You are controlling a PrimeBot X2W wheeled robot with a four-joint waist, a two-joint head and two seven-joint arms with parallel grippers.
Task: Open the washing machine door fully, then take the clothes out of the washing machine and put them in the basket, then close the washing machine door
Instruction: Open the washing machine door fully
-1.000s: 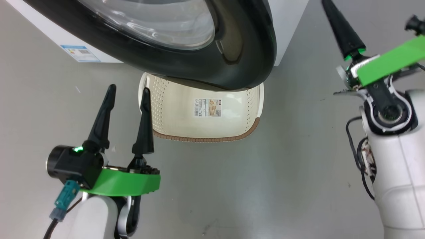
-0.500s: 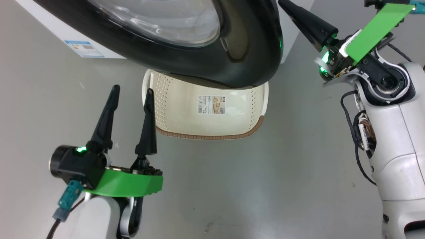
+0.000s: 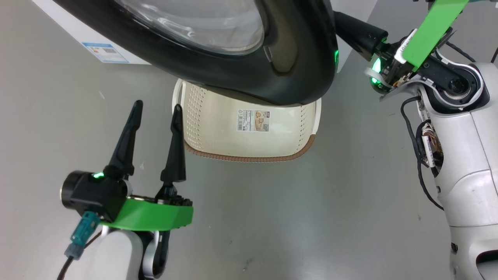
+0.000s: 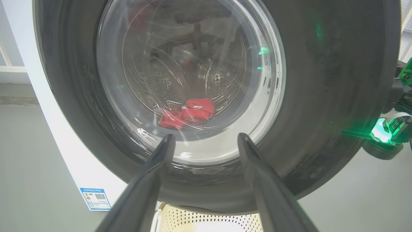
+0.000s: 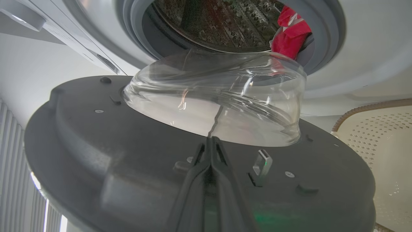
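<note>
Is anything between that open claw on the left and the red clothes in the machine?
Yes. The washing machine door stands partly open between the left gripper and the clothes, which show through its glass window. The door also hangs over the far part of the basket.

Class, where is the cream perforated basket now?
Head view, centre: the cream perforated basket sits under the glossy black round door, right of the left gripper.

Basket [image 3: 249, 158] perhaps half behind door [image 3: 299, 58]
</note>
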